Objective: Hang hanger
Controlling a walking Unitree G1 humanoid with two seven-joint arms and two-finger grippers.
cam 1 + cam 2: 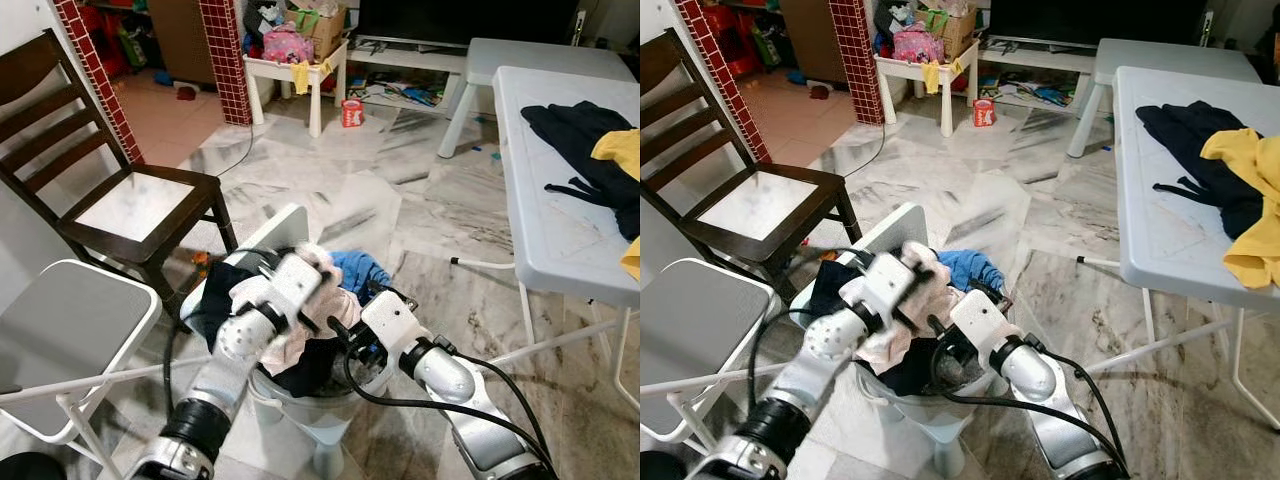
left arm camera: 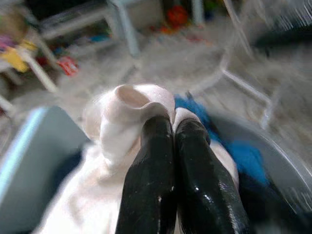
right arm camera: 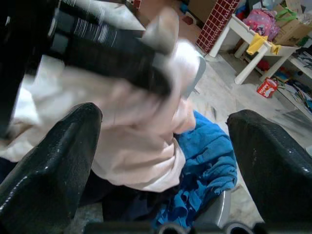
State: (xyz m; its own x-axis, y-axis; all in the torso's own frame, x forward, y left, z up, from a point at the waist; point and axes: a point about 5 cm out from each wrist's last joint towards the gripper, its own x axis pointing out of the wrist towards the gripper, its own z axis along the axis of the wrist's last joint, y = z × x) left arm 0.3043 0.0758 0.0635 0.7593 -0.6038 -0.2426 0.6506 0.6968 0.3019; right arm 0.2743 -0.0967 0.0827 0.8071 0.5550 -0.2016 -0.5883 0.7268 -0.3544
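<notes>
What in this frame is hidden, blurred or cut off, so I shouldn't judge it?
- Laundry basket contents: eye views, buried under the pale pink garment and both arms.
- Left gripper grip: left wrist view, background motion-blurred.
- Right gripper: right wrist view, left arm blurs across.
- Yellow garment: cut by the edge.

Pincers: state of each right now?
Left pincer: closed on the pale pink garment.
Right pincer: open, holding nothing, over the laundry basket.
</notes>
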